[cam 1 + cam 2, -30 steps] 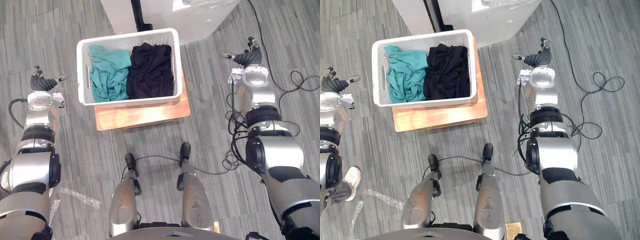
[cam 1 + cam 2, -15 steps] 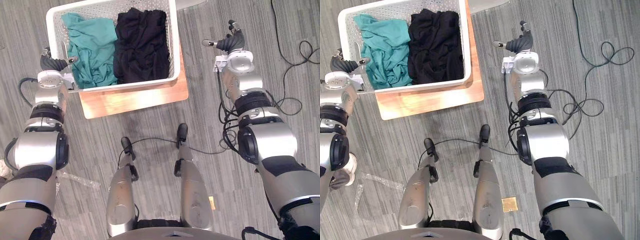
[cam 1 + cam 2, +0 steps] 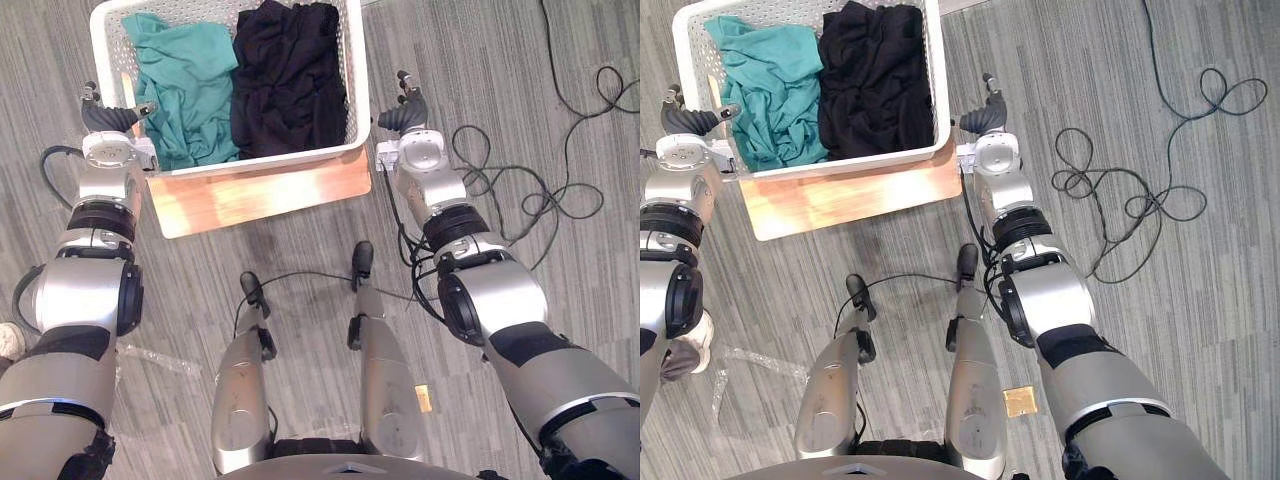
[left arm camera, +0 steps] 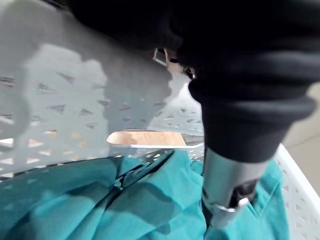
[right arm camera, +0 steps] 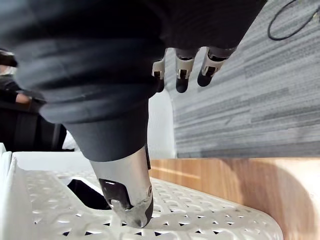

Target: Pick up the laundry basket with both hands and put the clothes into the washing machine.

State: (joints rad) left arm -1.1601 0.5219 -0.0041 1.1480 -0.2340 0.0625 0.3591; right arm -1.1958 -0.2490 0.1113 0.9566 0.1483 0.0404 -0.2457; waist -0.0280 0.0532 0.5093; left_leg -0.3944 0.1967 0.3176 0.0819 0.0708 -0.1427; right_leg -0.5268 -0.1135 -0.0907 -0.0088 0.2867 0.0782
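You've got the white perforated plastic laundry basket (image 3: 260, 160) on the low wooden platform (image 3: 250, 197), which stands on the floor (image 3: 190, 290) ahead. Inside, the teal clothes (image 3: 185, 85) lie left and the black clothes (image 3: 285, 75) right. The left hand (image 3: 108, 117) is at its left wall, the right hand (image 3: 405, 113) at its right.

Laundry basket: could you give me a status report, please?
Left hand, right hand open at laundry basket side rims, thumbs over. Basket on wooden platform, clothes inside. Nothing in way.

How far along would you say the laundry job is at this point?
Nothing is done yet: the basket sits on its wooden stand, teal clothes and black clothes inside. In hand: the left hand and right hand flank it, thumbs over the rim, not visibly clamped. Gripping, lifting and loading remain.
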